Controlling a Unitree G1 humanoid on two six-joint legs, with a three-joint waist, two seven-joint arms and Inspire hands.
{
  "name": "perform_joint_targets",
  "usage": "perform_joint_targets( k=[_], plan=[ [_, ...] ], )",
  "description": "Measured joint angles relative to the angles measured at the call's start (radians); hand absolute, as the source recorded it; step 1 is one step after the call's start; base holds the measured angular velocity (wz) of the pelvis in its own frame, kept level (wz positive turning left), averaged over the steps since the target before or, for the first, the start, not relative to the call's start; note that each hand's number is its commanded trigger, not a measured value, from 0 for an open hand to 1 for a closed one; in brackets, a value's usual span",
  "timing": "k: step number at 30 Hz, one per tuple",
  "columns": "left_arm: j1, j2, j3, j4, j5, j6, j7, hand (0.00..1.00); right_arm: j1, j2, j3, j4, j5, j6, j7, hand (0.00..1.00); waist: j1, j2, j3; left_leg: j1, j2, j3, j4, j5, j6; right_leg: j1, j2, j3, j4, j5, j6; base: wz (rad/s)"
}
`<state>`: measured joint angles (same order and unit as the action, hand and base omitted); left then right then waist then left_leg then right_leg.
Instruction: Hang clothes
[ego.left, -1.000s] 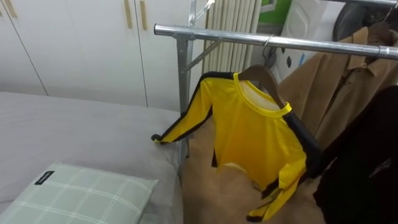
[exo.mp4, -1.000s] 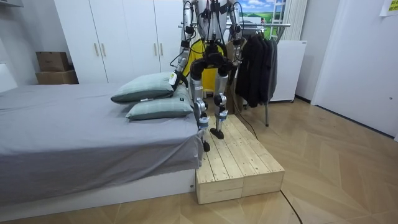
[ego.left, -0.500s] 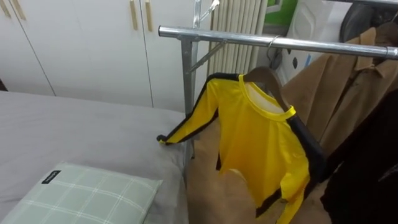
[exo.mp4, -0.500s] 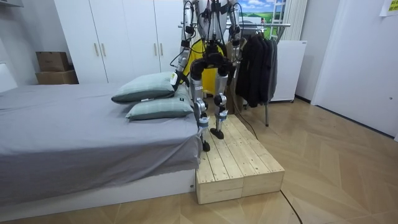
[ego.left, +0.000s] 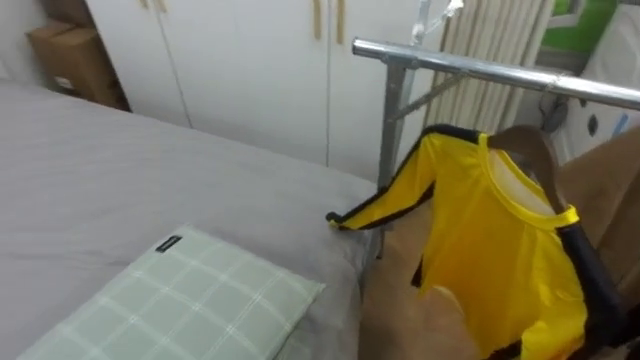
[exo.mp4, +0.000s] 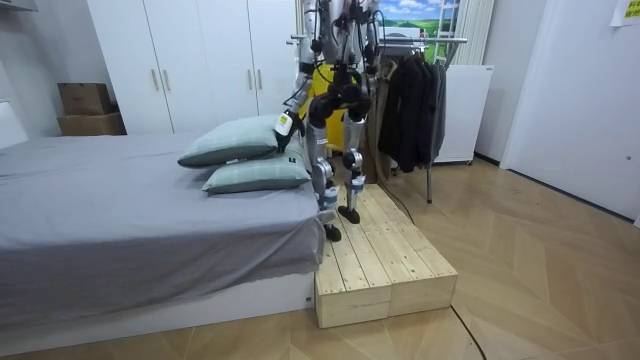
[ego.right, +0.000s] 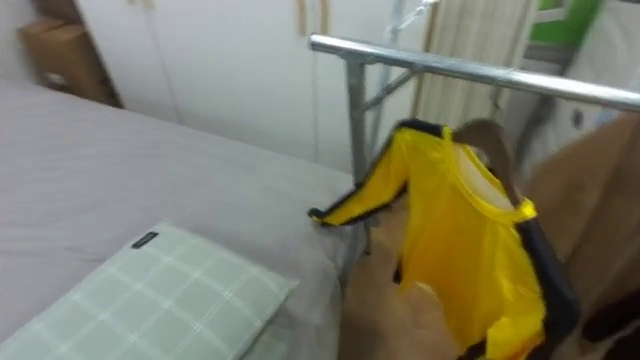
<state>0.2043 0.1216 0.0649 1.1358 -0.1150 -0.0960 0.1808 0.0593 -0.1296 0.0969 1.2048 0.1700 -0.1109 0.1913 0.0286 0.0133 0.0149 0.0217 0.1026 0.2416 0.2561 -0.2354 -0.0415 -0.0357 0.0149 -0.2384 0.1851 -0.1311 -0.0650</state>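
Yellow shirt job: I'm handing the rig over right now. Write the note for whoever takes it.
Hands: left hand and right hand unconfirmed from these views; check both before moving.
Things: the yellow shirt is on its wooden hanger, hanging under the rack's rail, next to a brown coat. One sleeve stretches out to the bed edge, near the checked pillow.
Done: shirt looks hung.
Left: probably free that sleeve so it drops straight. The robot stands on the wooden platform between bed and rack.

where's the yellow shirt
Right half of the left eye view: the yellow long-sleeved shirt hangs on a wooden hanger under the metal rail, one sleeve reaching the grey bed.
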Motion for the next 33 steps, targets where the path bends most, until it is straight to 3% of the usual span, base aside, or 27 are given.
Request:
perform_joint_targets(
  k=[1, 2, 4, 7, 14, 16, 18, 20, 21, 22, 24, 25, 26, 27, 28, 30, 33],
  plan=[
    [0.002, 0.002, 0.004, -0.004, -0.003, 0.0, -0.011, 0.0, 0.003, -0.003, -0.002, 0.003, -0.002, 0.001, -0.001, 0.0, 0.001, -0.001, -0.0008, 0.001, 0.012, 0.076, 0.007, 0.005, -0.001, 0.014, -0.016, -0.046, 0.001, -0.019, 0.004, 1.2],
    [0.002, 0.006, 0.005, -0.004, -0.003, 0.001, -0.017, 0.0, 0.004, -0.004, -0.002, 0.003, -0.002, 0.001, -0.001, 0.0, 0.002, -0.002, -0.0008, 0.0, 0.017, 0.101, 0.014, 0.007, -0.001, 0.022, -0.023, -0.071, 0.002, -0.026, 0.006, 1.21],
    [0.008, 0.009, 0.012, -0.005, -0.002, 0.004, -0.029, 0.0, 0.005, -0.01, -0.004, 0.003, -0.009, 0.005, -0.003, 0.0, 0.003, -0.005, -0.0056, -0.002, 0.031, 0.193, 0.023, 0.015, -0.002, 0.05, -0.048, -0.158, 0.003, -0.052, 0.015, 1.17],
    [0.02, 0.002, 0.013, -0.004, 0.001, 0.012, -0.045, 0.0, 0.006, -0.02, -0.024, 0.003, -0.005, 0.027, -0.012, 0.0, 0.01, 0.003, -0.0069, -0.004, 0.026, 0.189, 0.035, 0.015, -0.002, 0.092, -0.067, -0.241, 0.004, -0.073, 0.032, 0.94],
    [0.025, -0.013, 0.042, -0.001, -0.001, 0.01, -0.045, 0.0, 0.001, -0.022, -0.03, 0.006, 0.028, 0.036, -0.032, 0.0, 0.018, -0.004, -0.0063, -0.01, 0.003, 0.186, 0.03, 0.01, 0.007, 0.127, -0.106, -0.347, 0.046, -0.109, 0.068, 0.48],
    [0.026, -0.015, 0.036, 0.004, 0.0, 0.01, -0.045, 0.0, 0.002, -0.024, -0.032, 0.006, 0.033, 0.05, -0.046, 0.0, 0.021, -0.004, -0.0054, -0.01, -0.01, 0.184, 0.021, 0.007, 0.018, 0.13, -0.141, -0.409, 0.116, -0.118, 0.083, 0.45],
    [0.026, -0.014, 0.03, 0.012, 0.003, 0.01, -0.043, 0.0, 0.012, -0.022, -0.046, 0.007, 0.06, 0.061, -0.063, 0.0, -0.001, -0.004, -0.0054, -0.009, -0.024, 0.155, 0.012, 0.009, 0.035, 0.133, -0.18, -0.45, 0.198, -0.119, 0.086, 0.99],
    [0.019, -0.01, 0.03, 0.032, 0.022, 0.01, -0.042, 0.0, 0.028, -0.021, -0.082, 0.013, 0.07, 0.073, -0.08, 0.0, -0.027, -0.008, -0.0035, 0.002, -0.043, 0.106, 0.0, 0.015, 0.06, 0.134, -0.222, -0.437, 0.292, -0.12, 0.088, 1.35],
    [0.017, -0.007, 0.029, 0.035, 0.031, 0.01, -0.042, 0.0, 0.04, -0.019, -0.117, 0.017, 0.068, 0.077, -0.084, 0.0, -0.042, -0.002, -0.0024, 0.009, -0.058, 0.044, -0.003, 0.012, 0.074, 0.106, -0.232, -0.37, 0.351, -0.126, 0.093, 1.32],
    [0.014, -0.001, 0.03, 0.034, 0.031, 0.01, -0.043, 0.0, 0.042, -0.013, -0.137, 0.022, 0.069, 0.078, -0.084, 0.0, -0.047, -0.004, -0.0059, 0.007, -0.07, -0.001, -0.003, 0.01, 0.081, 0.078, -0.21, -0.246, 0.328, -0.142, 0.101, 1.15],
    [0.015, 0.01, 0.032, 0.042, 0.03, 0.011, -0.042, 0.0, 0.035, -0.011, -0.139, 0.021, 0.069, 0.078, -0.084, 0.0, -0.043, -0.02, -0.0042, 0.005, -0.084, -0.043, -0.01, 0.012, 0.084, 0.032, -0.182, -0.122, 0.235, -0.142, 0.099, 0.86],
    [0.014, 0.016, 0.032, 0.046, 0.03, 0.015, -0.042, 0.0, 0.034, -0.006, -0.14, 0.022, 0.069, 0.077, -0.086, 0.0, -0.046, -0.033, -0.0028, 0.005, -0.094, -0.076, -0.007, 0.011, 0.085, 0.018, -0.171, -0.065, 0.146, -0.088, 0.109, 0.99],
    [0.013, 0.016, 0.031, 0.049, 0.03, 0.018, -0.042, 0.0, 0.036, -0.003, -0.142, 0.025, 0.07, 0.076, -0.09, 0.0, -0.053, -0.031, -0.0031, 0.004, -0.095, -0.105, -0.001, 0.008, 0.085, 0.027, -0.16, -0.046, 0.131, -0.061, 0.121, 1.17],
    [0.011, 0.012, 0.029, 0.051, 0.03, 0.022, -0.042, 0.0, 0.04, 0.002, -0.145, 0.034, 0.072, 0.074, -0.102, 0.0, -0.055, -0.029, -0.0106, 0.004, -0.095, -0.147, -0.001, 0.006, 0.078, 0.072, -0.144, -0.041, 0.082, -0.045, 0.133, 1.0],
    [0.011, 0.009, 0.029, 0.047, 0.03, 0.022, -0.041, 0.0, 0.028, 0.003, -0.145, 0.046, 0.07, 0.078, -0.106, 0.0, -0.046, -0.032, -0.0111, -0.002, -0.105, -0.166, -0.001, 0.005, 0.076, 0.107, -0.133, -0.047, 0.038, -0.042, 0.131, 0.8],
    [0.013, 0.005, 0.03, 0.046, 0.03, 0.025, -0.04, 0.0, 0.016, 0.003, -0.139, 0.045, 0.058, 0.077, -0.104, 0.0, -0.044, -0.033, -0.0117, -0.005, -0.105, -0.192, -0.002, 0.007, 0.072, 0.127, -0.129, -0.071, 0.016, -0.037, 0.134, 0.43],
    [0.02, 0.005, 0.032, 0.047, 0.026, 0.028, -0.037, 0.0, 0.008, 0.003, -0.127, 0.044, 0.057, 0.078, -0.1, 0.0, -0.017, -0.034, -0.0109, 0.011, -0.105, -0.205, -0.012, 0.011, 0.068, 0.149, -0.123, -0.056, -0.005, -0.038, 0.135, 0.18]
  ],
)
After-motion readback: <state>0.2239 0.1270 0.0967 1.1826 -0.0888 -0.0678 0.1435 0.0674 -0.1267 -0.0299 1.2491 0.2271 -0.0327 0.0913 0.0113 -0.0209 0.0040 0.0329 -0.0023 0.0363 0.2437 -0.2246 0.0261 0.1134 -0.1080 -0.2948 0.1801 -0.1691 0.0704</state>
